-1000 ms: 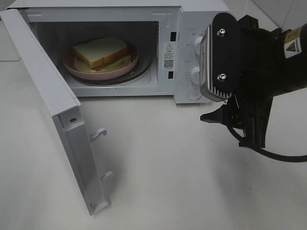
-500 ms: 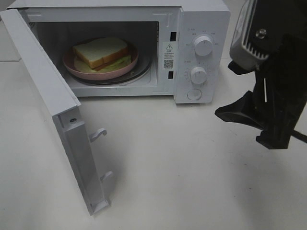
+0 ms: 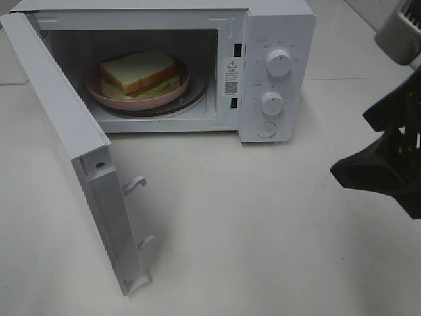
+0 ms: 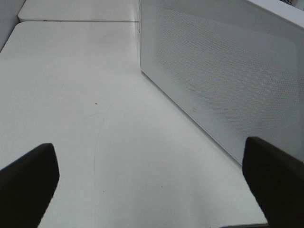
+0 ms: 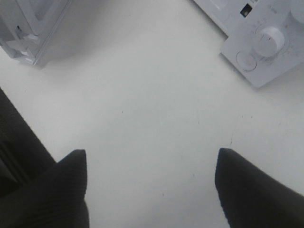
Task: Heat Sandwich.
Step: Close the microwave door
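Observation:
The sandwich (image 3: 139, 71) lies on a round pink plate (image 3: 108, 99) inside the white microwave (image 3: 276, 26), whose door (image 3: 66, 125) stands wide open to the left. My right gripper (image 3: 358, 145) hangs at the right edge of the exterior view, well away from the oven. It is open and empty, and in the right wrist view (image 5: 149, 156) only bare table lies between its fingers. My left gripper (image 4: 149, 147) is open too, with nothing in it, beside a white dotted panel (image 4: 213, 71) of the microwave. The left arm is out of the exterior view.
Two knobs (image 3: 279, 62) and a round button (image 3: 266, 130) sit on the microwave's right panel. The door's latch hooks (image 3: 135, 184) stick out toward the table's middle. The white table (image 3: 250, 230) spreads in front of the oven.
My right arm has swung right and away from the microwave's front, uncovering the knobs. Its jaws stay equally wide. The sandwich, plate and door have not moved.

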